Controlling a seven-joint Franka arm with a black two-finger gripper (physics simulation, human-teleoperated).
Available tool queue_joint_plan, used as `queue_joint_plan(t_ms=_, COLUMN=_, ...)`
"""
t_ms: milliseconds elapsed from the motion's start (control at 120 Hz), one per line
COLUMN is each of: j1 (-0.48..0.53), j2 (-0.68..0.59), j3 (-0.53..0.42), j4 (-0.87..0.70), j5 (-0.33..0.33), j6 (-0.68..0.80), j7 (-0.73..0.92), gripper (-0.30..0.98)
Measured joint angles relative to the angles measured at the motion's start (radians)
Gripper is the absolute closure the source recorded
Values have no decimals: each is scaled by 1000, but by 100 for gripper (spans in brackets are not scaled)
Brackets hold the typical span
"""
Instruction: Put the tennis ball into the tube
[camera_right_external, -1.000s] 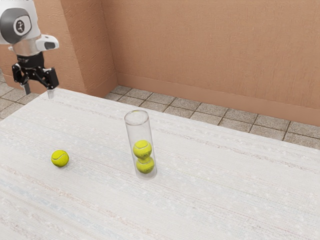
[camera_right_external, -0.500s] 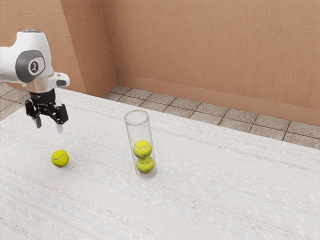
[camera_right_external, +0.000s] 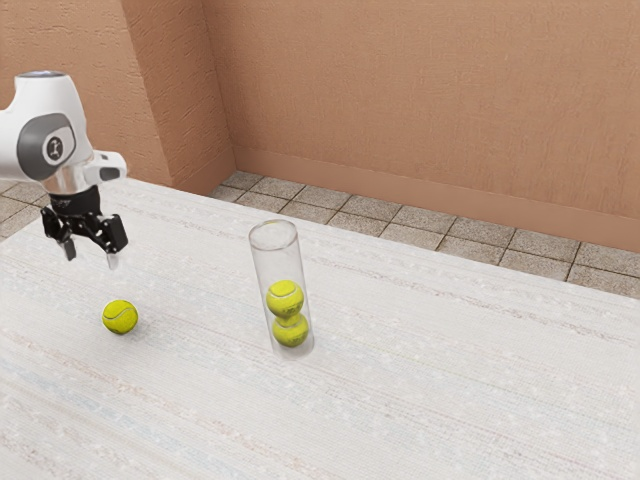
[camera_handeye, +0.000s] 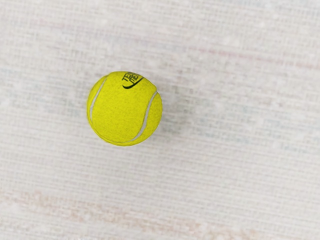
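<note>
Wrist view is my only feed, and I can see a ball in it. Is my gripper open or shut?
Observer: Open. In the exterior view, the gripper has its two fingers apart, with nothing between them.

Operator: Good. I'm after the loose ball next. Does the tube have anything in it already?

Observer: Yes, a lower ball and an upper ball stacked on it, with space above them up to the rim.
</note>
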Motion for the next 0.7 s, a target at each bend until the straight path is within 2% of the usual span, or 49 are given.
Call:
queue_joint_plan(t_ms=475, j1=238, j2=15, j3=2, j4=-67, j5=-3, j6=54, j7=27, gripper=0)
queue_joint_plan(t_ms=700, j1=365, j2=40, j3=-28, j4=-48, j5=-4, j6=98, j7=48, gripper=0)
